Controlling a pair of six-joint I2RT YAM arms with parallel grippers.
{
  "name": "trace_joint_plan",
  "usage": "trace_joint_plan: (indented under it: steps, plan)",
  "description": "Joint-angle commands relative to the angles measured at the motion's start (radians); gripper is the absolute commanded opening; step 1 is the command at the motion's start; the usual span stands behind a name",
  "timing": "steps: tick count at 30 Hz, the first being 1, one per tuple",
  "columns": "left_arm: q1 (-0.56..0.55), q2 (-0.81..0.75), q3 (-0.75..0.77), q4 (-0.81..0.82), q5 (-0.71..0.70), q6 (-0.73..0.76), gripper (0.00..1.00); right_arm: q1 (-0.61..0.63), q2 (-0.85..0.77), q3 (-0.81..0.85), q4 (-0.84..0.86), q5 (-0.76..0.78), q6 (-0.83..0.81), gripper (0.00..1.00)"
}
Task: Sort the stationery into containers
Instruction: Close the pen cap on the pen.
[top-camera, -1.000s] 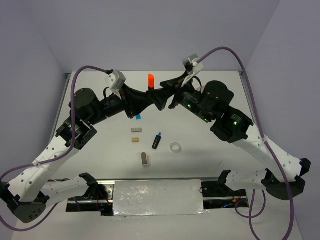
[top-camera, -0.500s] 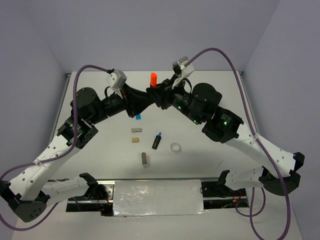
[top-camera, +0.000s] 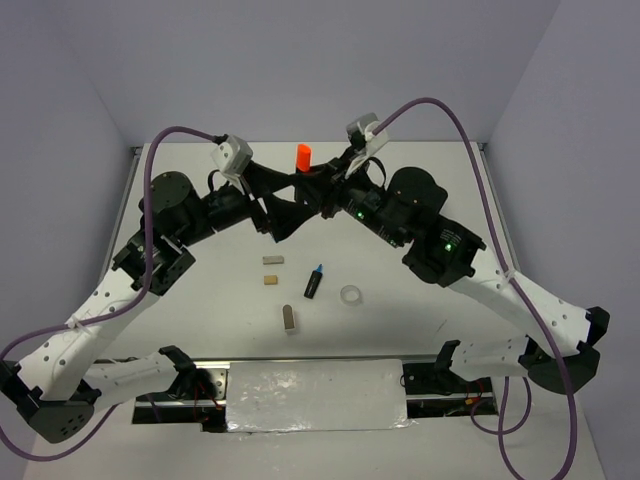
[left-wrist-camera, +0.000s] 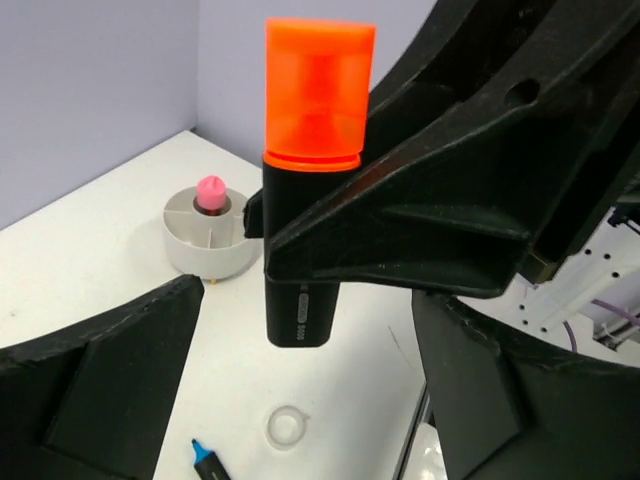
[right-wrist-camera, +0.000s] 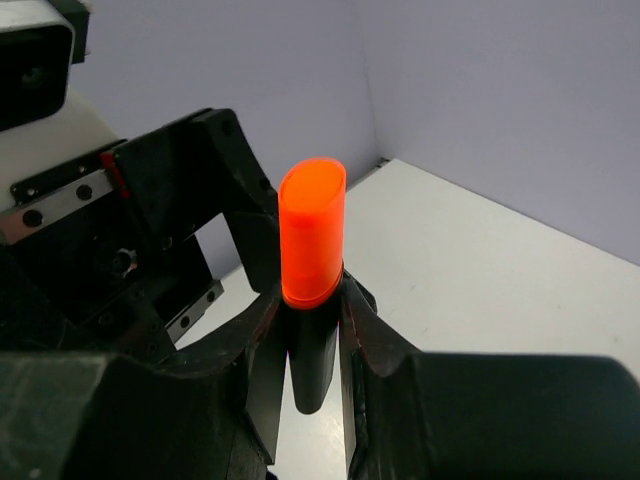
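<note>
Two markers are in sight. One orange-capped marker (right-wrist-camera: 312, 232) stands upright, its black body pinched between the fingers of the right gripper (right-wrist-camera: 312, 345), with the cap clear above them. One blue-capped marker (top-camera: 314, 281) lies flat on the table (top-camera: 400, 325), below the fingers and toward the arm bases. The left gripper (top-camera: 295, 207) faces the held marker with its fingers (left-wrist-camera: 100, 400) spread wide to either side, gripping nothing.

One white dish (left-wrist-camera: 190, 250) sits beyond the left fingers, to the left of the held marker. One pink tube (left-wrist-camera: 210, 190) stands in one of its compartments. One tape ring (left-wrist-camera: 287, 427) lies on the table below the gap between the left fingers, near the blue-capped marker. Three small blocks lie nearer the bases: a grey block (top-camera: 271, 259), a tan block (top-camera: 268, 281) and a third block (top-camera: 289, 318), each apart from the others.

Both wrists crowd the table's middle, nose to nose, and the right gripper crosses between the left fingers. Purple walls close the back and both sides. Bare tabletop lies open to the right of the right fingers.
</note>
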Motion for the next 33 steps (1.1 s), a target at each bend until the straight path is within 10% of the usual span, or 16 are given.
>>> trace_joint_plan:
  steps: [1, 6, 12, 17, 33]
  plan:
    - [0.001, -0.009, 0.065, 0.019, 0.066, 0.004, 0.99, -0.054, -0.008, 0.022, 0.035, -0.154, 0.005, 0.0]
    - [0.002, -0.031, 0.073, -0.079, 0.17, -0.001, 0.99, -0.335, 0.027, 0.071, 0.05, -0.908, 0.111, 0.0]
    - [0.005, -0.008, 0.044, 0.074, 0.403, -0.127, 0.98, -0.404, 0.03, 0.057, 0.293, -1.325, 0.328, 0.0]
    - [0.005, 0.035, 0.047, 0.158, 0.427, -0.198, 0.92, -0.398, 0.018, -0.033, 0.596, -1.373, 0.574, 0.0]
    - [0.007, 0.121, -0.012, 0.51, 0.532, -0.442, 0.41, -0.382, -0.031, -0.023, 0.392, -1.307, 0.431, 0.0]
